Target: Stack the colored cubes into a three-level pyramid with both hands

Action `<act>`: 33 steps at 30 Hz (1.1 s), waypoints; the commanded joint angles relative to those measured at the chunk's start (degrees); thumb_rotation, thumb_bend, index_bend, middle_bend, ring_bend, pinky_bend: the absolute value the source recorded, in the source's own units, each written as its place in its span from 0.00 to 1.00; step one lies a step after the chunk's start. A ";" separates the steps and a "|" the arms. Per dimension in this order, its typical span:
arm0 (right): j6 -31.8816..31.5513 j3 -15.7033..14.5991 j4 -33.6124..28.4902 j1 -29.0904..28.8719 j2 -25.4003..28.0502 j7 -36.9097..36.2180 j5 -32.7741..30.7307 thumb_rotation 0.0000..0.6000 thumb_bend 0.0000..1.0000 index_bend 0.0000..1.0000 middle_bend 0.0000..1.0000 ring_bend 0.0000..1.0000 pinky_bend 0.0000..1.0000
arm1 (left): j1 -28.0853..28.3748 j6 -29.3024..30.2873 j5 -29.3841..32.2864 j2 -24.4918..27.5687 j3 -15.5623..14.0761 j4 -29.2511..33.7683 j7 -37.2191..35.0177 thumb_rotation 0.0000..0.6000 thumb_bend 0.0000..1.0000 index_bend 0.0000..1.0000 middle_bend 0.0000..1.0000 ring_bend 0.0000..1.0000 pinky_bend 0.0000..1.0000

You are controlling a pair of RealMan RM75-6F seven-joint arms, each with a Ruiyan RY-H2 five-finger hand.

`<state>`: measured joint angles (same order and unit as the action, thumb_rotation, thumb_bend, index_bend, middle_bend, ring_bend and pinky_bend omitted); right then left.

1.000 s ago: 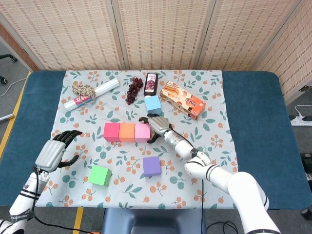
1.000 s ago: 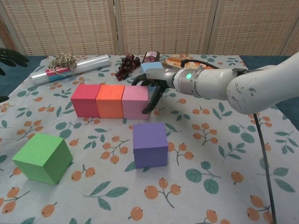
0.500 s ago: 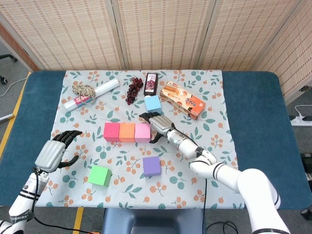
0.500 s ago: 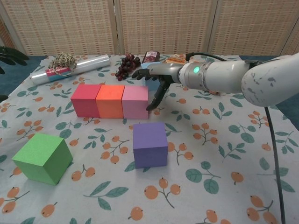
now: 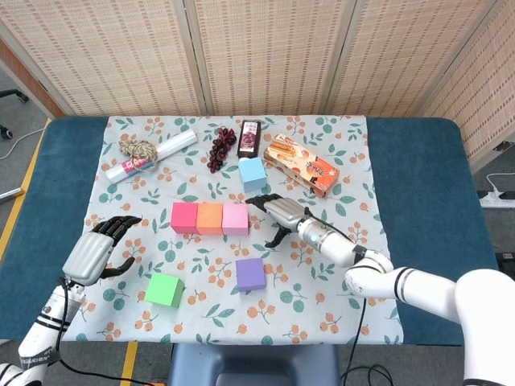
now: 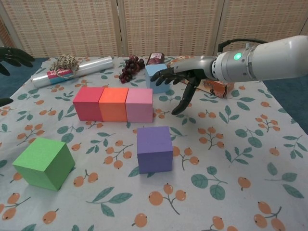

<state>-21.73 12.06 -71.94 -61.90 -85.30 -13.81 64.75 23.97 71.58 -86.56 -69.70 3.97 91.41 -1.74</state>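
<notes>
Since a second ago: right hand (image 5: pixel 283 214) drawn back from the pink cube (image 5: pixel 235 219), now well apart from it to the right and lifted off the cloth; left hand (image 5: pixel 95 252) shifted only slightly near the tablecloth's (image 5: pixel 354 145) left edge. Cubes unmoved.

Base row apparently finished: red cube (image 5: pixel 184 217), orange cube (image 5: pixel 210 218) and pink cube touching side by side in a straight line. Remaining loose: purple cube (image 6: pixel 154 149) in front of the row, green cube (image 6: pixel 44 162) at front left, light blue cube (image 5: pixel 253 170) behind the row, beside the snack box (image 5: pixel 302 164).

Likely next: pick up a second-level cube. Best done by taking the purple with the right hand and the green with the left, gripping opposite flat faces squarely, lifting clear of the row, then lowering each centred over a seam between two base cubes. Worth avoiding any sideways nudge on the row while setting down; worth releasing only once the cube sits flat.

Right hand empty, fingers spread and curved downward, palm facing down, forearm stretched in from the right in the chest view (image 6: pixel 188 77). Left hand also empty, fingers apart and loosely curled, hovering beyond the green cube; only dark fingertips showing at the chest view's left edge.
</notes>
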 commanded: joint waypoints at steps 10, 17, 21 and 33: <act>1.31 -0.34 1.71 -0.37 -2.47 0.26 -2.01 1.00 0.06 0.00 0.07 0.00 0.00 | -0.20 -0.05 0.12 0.10 -0.23 0.02 -0.09 1.00 0.31 0.15 0.17 0.16 0.27; 2.06 0.50 3.15 -0.47 -4.04 -1.29 -1.33 1.00 0.06 0.00 0.07 0.00 0.00 | -0.23 -0.19 0.15 0.11 -0.34 -0.16 -0.29 1.00 0.31 0.14 0.17 0.16 0.27; 2.28 0.92 3.28 -0.34 -4.28 -2.09 -0.44 1.00 0.06 0.00 0.07 0.00 0.00 | -0.34 -0.03 0.07 0.14 -0.39 -0.28 -0.46 1.00 0.31 0.14 0.17 0.16 0.27; 1.40 0.49 1.46 0.79 -2.70 -2.15 0.62 1.00 0.06 0.00 0.07 0.00 0.00 | -0.11 -0.06 -0.39 -0.10 -0.39 -0.56 -0.78 1.00 0.31 0.14 0.17 0.15 0.27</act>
<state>-20.28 12.61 -70.40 -61.17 -88.07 -16.00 65.38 23.86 71.52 -86.95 -69.80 3.58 90.86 -2.53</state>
